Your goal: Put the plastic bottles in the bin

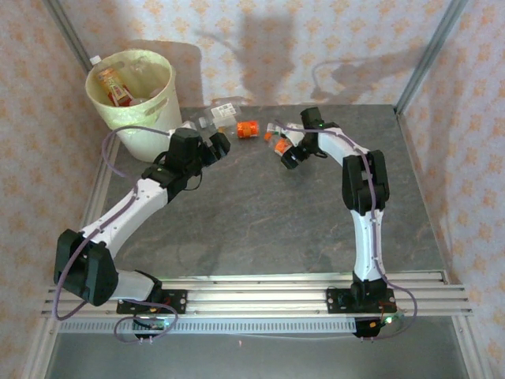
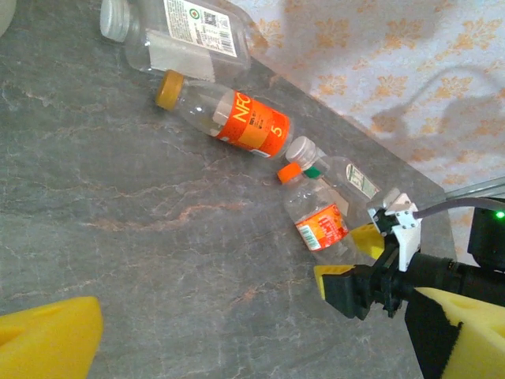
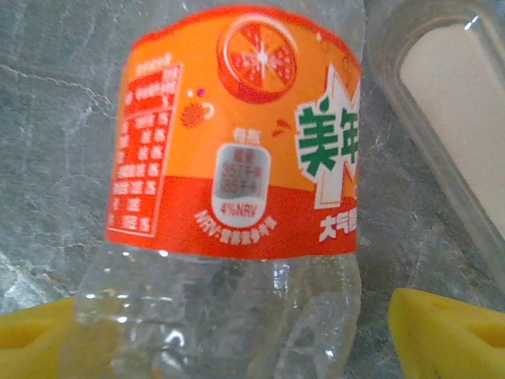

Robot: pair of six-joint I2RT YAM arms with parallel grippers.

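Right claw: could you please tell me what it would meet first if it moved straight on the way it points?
The crushed orange-label bottle: it lies straight ahead, already between the open fingers of the right claw, so contact would probably come almost at once.

Dark grey veined table [image 1: 260, 221] lies beneath the left gripper [image 1: 218, 144] and the right gripper [image 1: 281, 148], running back behind both wrists to the slotted aluminium rail [image 1: 260, 288]; cream wallpaper [image 1: 181, 20] with orange floral motifs rises ahead of the fingertips, carrying soft grey shadows [image 1: 268, 43]; left post [image 1: 69, 31] stands ahead-left of the left gripper; right post [image 1: 428, 55] ahead-right of the right gripper.
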